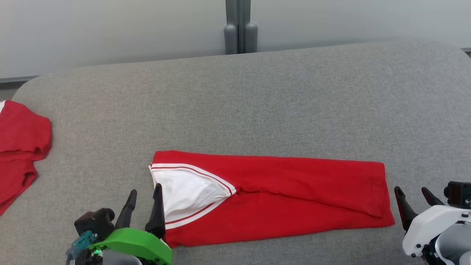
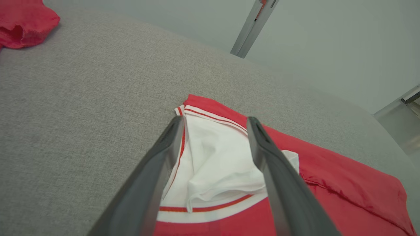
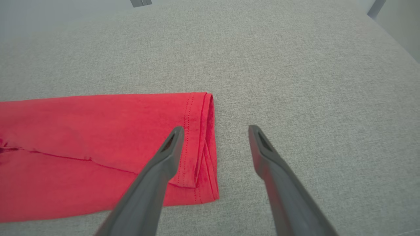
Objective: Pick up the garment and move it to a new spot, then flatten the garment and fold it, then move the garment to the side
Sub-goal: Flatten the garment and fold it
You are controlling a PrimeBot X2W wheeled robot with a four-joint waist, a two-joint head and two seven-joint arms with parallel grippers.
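Note:
The garment (image 1: 294, 191) is red with a white, red-striped panel at its left end, folded into a long band lying flat on the grey padded table (image 1: 257, 92). My left gripper (image 1: 144, 192) stands open at the garment's left end, one finger at the white panel's left edge and the other over bare table, holding nothing. My right gripper (image 1: 411, 192) is open just off the garment's right hem (image 3: 203, 137), both fingers over bare table. Both hover without gripping the garment (image 3: 98, 137).
A second red cloth (image 1: 20, 147) lies crumpled at the table's far left edge, also seen as the red cloth (image 2: 23, 23) in the left wrist view. A grey post (image 1: 241, 25) stands behind the table against a pale wall.

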